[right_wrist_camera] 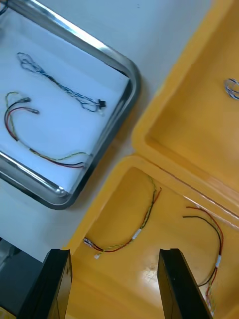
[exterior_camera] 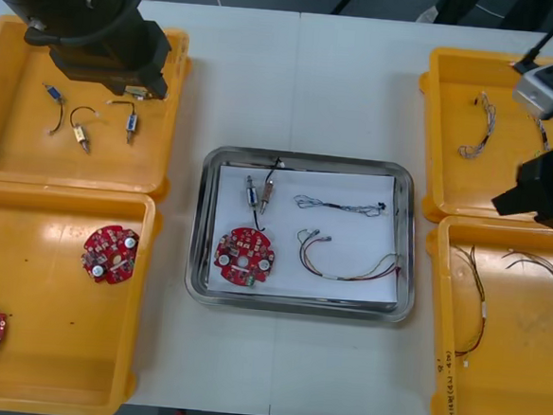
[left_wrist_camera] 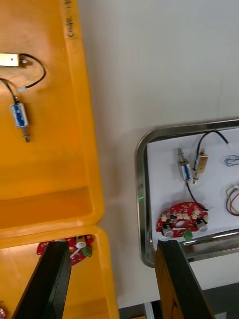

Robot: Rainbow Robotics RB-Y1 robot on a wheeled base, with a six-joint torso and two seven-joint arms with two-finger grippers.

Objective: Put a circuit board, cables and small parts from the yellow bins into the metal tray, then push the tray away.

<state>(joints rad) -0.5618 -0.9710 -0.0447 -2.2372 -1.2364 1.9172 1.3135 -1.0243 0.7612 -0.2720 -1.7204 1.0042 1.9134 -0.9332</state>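
Left tool (left_wrist_camera: 112, 246) hangs open and empty, one finger over the near left bin (left_wrist_camera: 20, 264), the other at the corner of the metal tray (left_wrist_camera: 141, 199). Right by the first finger a spare board (left_wrist_camera: 79, 244) peeks out. Farther ahead, in the far left bin (left_wrist_camera: 55, 174), loose metal parts (left_wrist_camera: 19, 117) lie with their black leads. Inside the tray, just ahead of the other finger, sits the red circuit board (left_wrist_camera: 181, 219), with two small metal parts (left_wrist_camera: 191, 167) beyond it.

Right tool (right_wrist_camera: 113, 253) is spread open too, nothing in it, hovering over the near right bin (right_wrist_camera: 144, 289). A loose cable (right_wrist_camera: 137, 232), red and yellow, lies just ahead between its fingers, and a second loose cable (right_wrist_camera: 217, 260) lies beside one finger. Farther ahead and off to the side, across a strip of desk (right_wrist_camera: 164, 40), the tray carries the twisted blue and white cable (right_wrist_camera: 62, 85) and the tray's red and yellow cable (right_wrist_camera: 45, 157), apart from each other on the white lining.
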